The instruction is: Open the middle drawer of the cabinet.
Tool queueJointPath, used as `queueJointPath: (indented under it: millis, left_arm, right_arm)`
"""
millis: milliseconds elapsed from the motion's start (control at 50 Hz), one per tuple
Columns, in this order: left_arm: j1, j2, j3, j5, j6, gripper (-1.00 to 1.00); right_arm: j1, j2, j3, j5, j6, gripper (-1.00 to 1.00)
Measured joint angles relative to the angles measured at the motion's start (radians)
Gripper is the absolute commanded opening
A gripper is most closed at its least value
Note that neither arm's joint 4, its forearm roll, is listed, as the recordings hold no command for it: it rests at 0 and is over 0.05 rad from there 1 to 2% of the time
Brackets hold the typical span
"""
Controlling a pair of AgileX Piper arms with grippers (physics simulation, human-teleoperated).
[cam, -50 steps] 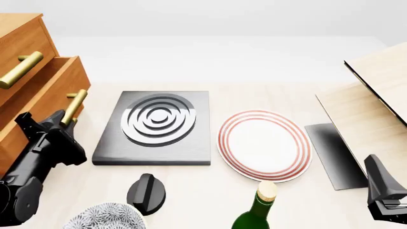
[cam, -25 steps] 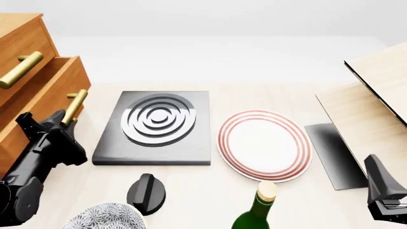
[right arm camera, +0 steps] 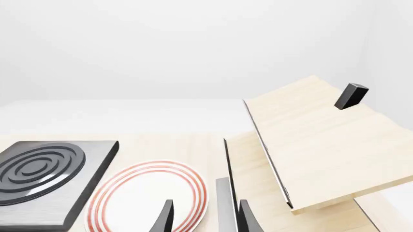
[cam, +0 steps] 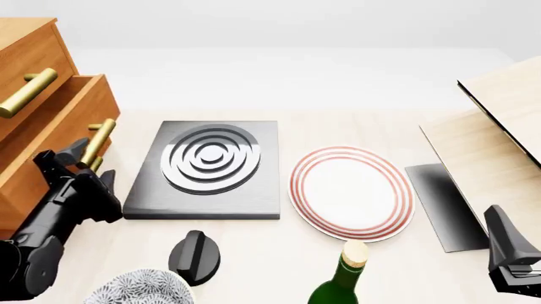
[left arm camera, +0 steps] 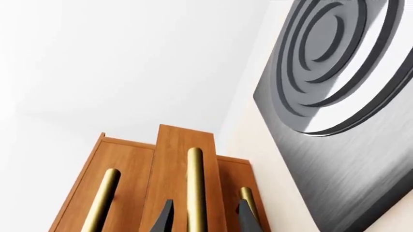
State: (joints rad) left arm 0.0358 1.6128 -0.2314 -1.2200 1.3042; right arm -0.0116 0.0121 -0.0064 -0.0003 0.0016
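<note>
The cabinet (cam: 25, 57) stands at the far left of the table. Its middle drawer (cam: 59, 126) is pulled out past the top drawer, and its gold bar handle (cam: 100, 140) faces the stove plate. My left gripper (cam: 80, 161) is open, with its fingers on either side of that handle and a gap showing on both sides. In the left wrist view the handle (left arm camera: 195, 183) runs between the two fingertips (left arm camera: 165, 218) of the left gripper (left arm camera: 205, 218). My right gripper (right arm camera: 205, 220) is open and empty, low at the near right (cam: 511, 266).
A black stove plate (cam: 207, 168) lies beside the cabinet, and a red-ringed plate (cam: 351, 193) lies to its right. A black knob (cam: 194, 256), a patterned bowl (cam: 139, 288) and a green bottle (cam: 343, 278) sit along the near edge. A tilted wooden board (cam: 498, 126) and a dark slab (cam: 444, 202) are at the right.
My left gripper's fingers have spread apart off the handle and the arm has shifted slightly right. The middle drawer stays pulled out. The right arm has not moved.
</note>
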Motion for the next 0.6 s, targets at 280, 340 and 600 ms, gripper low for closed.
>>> queueJointPath:
  millis: [280, 340, 600]
  left_arm:
    - [-0.005, -0.021, 0.008, 0.000, -0.002, 1.00]
    - [-0.006, -0.029, 0.012, 0.000, -0.003, 1.00]
    - [-0.020, -0.069, 0.024, 0.000, -0.013, 1.00]
  right_arm:
    - [0.000, 0.000, 0.000, 0.000, 0.000, 1.00]
    - [0.000, 0.000, 0.000, 0.000, 0.000, 1.00]
    - [0.000, 0.000, 0.000, 0.000, 0.000, 1.00]
